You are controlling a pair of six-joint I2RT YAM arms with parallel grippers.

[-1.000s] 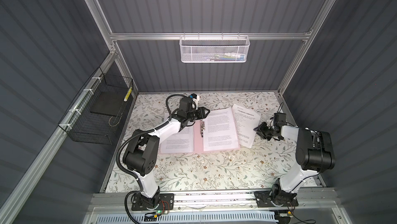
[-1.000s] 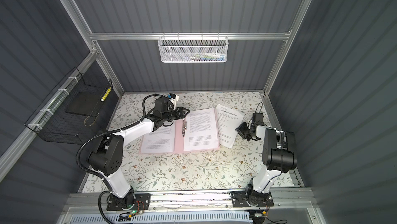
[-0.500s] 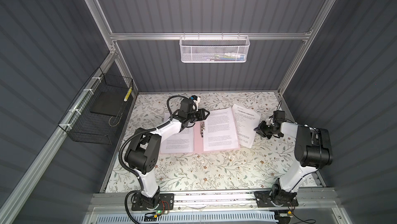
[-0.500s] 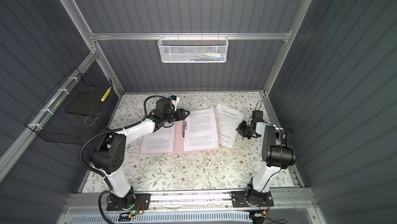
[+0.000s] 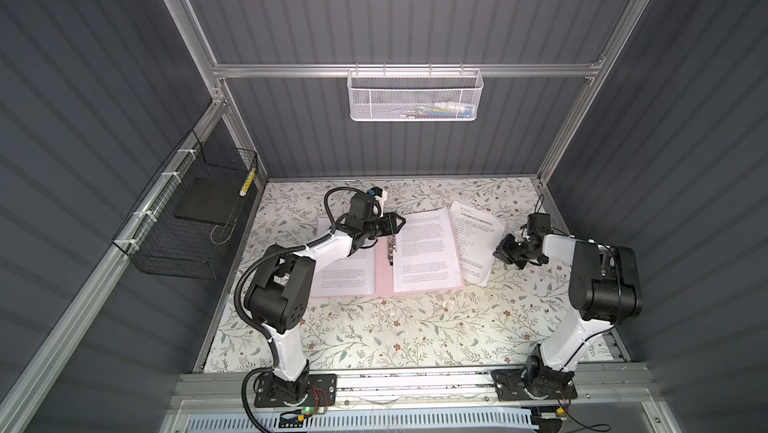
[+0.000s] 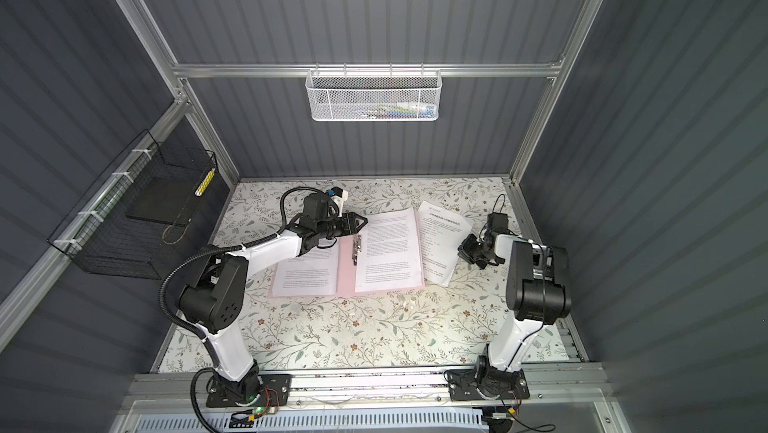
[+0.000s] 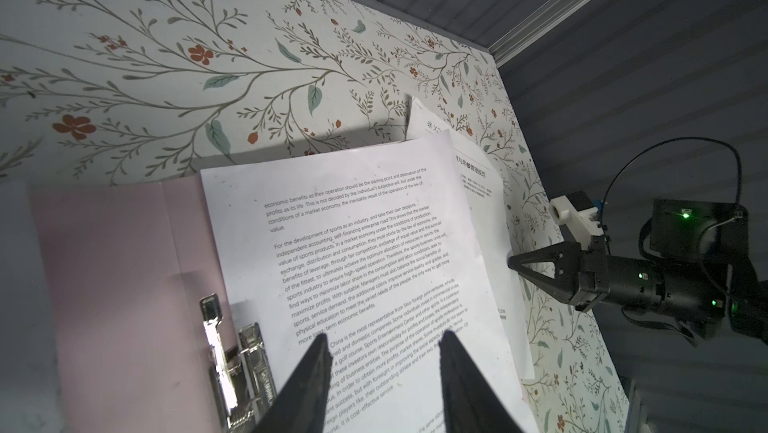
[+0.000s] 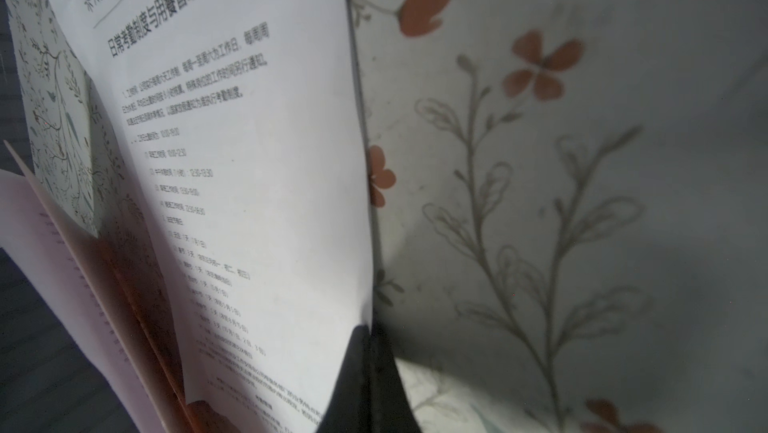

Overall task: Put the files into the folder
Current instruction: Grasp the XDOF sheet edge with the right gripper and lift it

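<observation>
Clamped shut now, the right gripper [image 8: 365, 368] pinches the outer edge of the logo sheet [image 5: 473, 240]; a second ago its jaws stood apart just beside that paper. The left gripper [image 7: 382, 343] has stayed near the far end of the folder's spine.

We see the pale pink folder [image 5: 383, 281] lying open and flat in the middle of the floral counter [image 5: 415, 327]. A printed sheet rests on its left flap [image 5: 345, 277] and another on its right flap [image 5: 424, 252]. The dark metal clip strip [image 5: 390, 249] runs along the spine between them.

The logo sheet is the only file still outside. It lies skewed to the right of the folder, with its inner border covered by the right-flap sheet in the left wrist view. The right gripper holds it at the edge facing its own arm. We judge this is because paper lying flat gives nothing else to pinch. In the right wrist view that edge runs straight into the closed fingertips [image 8: 353, 352] and curls up off the counter.

The left gripper hovers over the right-flap sheet, close to the clip strip, with its jaws apart and nothing between them. We read this as standing ready to steady the folder and the papers already filed, or to work the clip, while the last sheet is drawn across. Thin paper may buckle or slip, so a low, slow pull toward the spine seems wise.
</observation>
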